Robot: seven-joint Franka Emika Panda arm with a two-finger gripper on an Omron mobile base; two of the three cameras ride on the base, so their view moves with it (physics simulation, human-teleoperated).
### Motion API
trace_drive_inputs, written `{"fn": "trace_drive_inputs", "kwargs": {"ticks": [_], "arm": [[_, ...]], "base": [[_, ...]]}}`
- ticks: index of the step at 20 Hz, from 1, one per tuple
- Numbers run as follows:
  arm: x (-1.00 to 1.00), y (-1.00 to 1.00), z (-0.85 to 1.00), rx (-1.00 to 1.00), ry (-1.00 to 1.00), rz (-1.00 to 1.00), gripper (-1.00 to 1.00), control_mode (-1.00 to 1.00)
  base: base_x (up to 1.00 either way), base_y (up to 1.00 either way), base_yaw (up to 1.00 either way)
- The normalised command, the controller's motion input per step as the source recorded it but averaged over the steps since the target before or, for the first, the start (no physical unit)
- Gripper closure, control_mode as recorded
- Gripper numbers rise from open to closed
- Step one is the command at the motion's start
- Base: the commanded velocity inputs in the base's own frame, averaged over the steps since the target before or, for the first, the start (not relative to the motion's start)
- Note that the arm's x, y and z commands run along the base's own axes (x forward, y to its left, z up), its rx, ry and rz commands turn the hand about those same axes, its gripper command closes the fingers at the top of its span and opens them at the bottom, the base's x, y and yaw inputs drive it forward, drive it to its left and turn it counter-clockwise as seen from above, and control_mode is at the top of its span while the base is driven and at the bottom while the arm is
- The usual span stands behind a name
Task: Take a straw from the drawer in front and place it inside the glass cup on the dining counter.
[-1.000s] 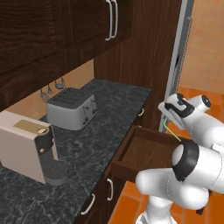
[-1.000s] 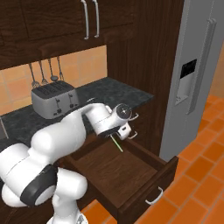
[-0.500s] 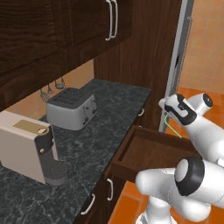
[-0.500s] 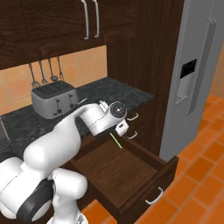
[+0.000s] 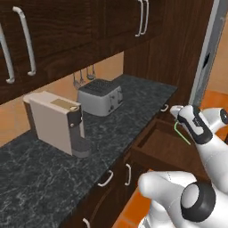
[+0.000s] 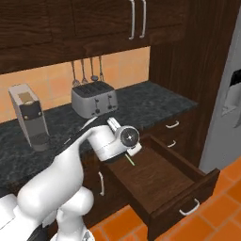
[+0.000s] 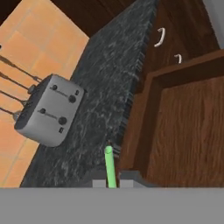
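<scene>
The thin green straw [image 7: 109,166] sticks up between my two fingertips, and my gripper [image 7: 112,183] is shut on it. In the right base view the gripper [image 6: 133,151] holds the straw [image 6: 130,161] just above the back left part of the open dark wooden drawer [image 6: 160,176], whose white handle [image 6: 190,207] faces the floor side. From the left base view the straw [image 5: 182,136] hangs slanted below the gripper [image 5: 177,121], over the drawer [image 5: 167,147]. The glass cup and the dining counter are out of view.
A black speckled counter [image 6: 141,101] runs behind the drawer, carrying a grey toaster [image 6: 94,100] and a beige coffee machine [image 6: 29,115]. Utensils [image 6: 87,70] hang on the wall. Dark cupboards [image 6: 94,19] hang above. A steel fridge [image 6: 226,108] stands at the right.
The whole picture has shifted to the right in both base views, so the camera has moved. The straw stays pinched in the gripper above the drawer.
</scene>
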Motion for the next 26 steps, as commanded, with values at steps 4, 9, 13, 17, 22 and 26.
{"fn": "trace_drive_inputs", "kwargs": {"ticks": [4, 9, 13, 17, 22, 26], "arm": [[0.00, 0.00, 0.00, 0.00, 0.00, 0.00, 1.00, 1.00], [0.00, 0.00, 0.00, 0.00, 0.00, 0.00, 1.00, 1.00], [0.00, 0.00, 0.00, 0.00, 0.00, 0.00, 1.00, 1.00], [0.00, 0.00, 0.00, 0.00, 0.00, 0.00, 1.00, 1.00], [0.00, 0.00, 0.00, 0.00, 0.00, 0.00, 1.00, 1.00], [0.00, 0.00, 0.00, 0.00, 0.00, 0.00, 1.00, 1.00]], "base": [[-0.48, 0.40, 0.48], [-0.53, 0.29, 0.54], [-0.56, 0.13, 0.62], [-0.50, 0.07, 0.67], [-0.52, 0.06, 0.68], [-0.46, -0.37, 0.73]]}}
